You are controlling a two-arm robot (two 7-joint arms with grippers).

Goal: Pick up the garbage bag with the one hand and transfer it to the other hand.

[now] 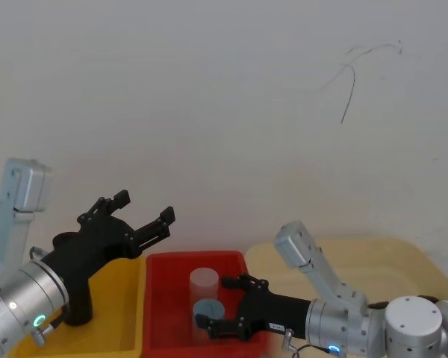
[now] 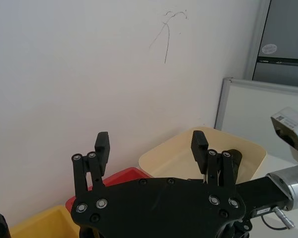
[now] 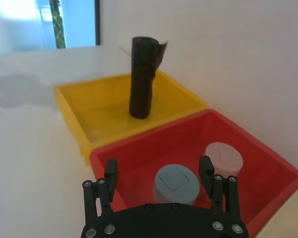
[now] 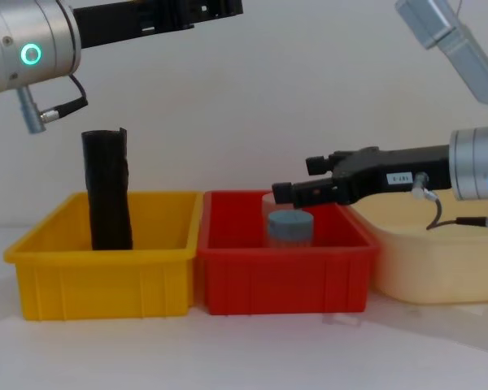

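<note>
Three bins stand in a row on the white surface (image 4: 252,357): one yellow bin (image 4: 106,280), one red bin (image 4: 281,284) and one cream bin (image 4: 439,272). There is one garbage bag, there are two small round tubs, and there are two claws, the left claw (image 1: 143,209) and the right claw (image 1: 215,302).

At the lower left of the chest view, the garbage bag (image 4: 107,191) stands upright inside the yellow bin. It is a black roll, and its top sticks up above the bin's wall. The left claw is along the top edge of that view, higher than the bag's top and off to its right. It does not touch the bag. Its fingers (image 2: 102,144) are spread wide apart with nothing between them.

In the middle, the red bin holds the two tubs, a blue-grey tub (image 4: 290,227) and a pale see-through tub (image 1: 204,280). The right claw reaches in from the right edge and hangs over the red bin, just above the blue-grey tub. Its fingers (image 3: 205,168) are spread too, and they hold nothing. The bag is well apart from this claw, one bin over to the left.

The cream bin sits at the far right, under the right arm.
</note>
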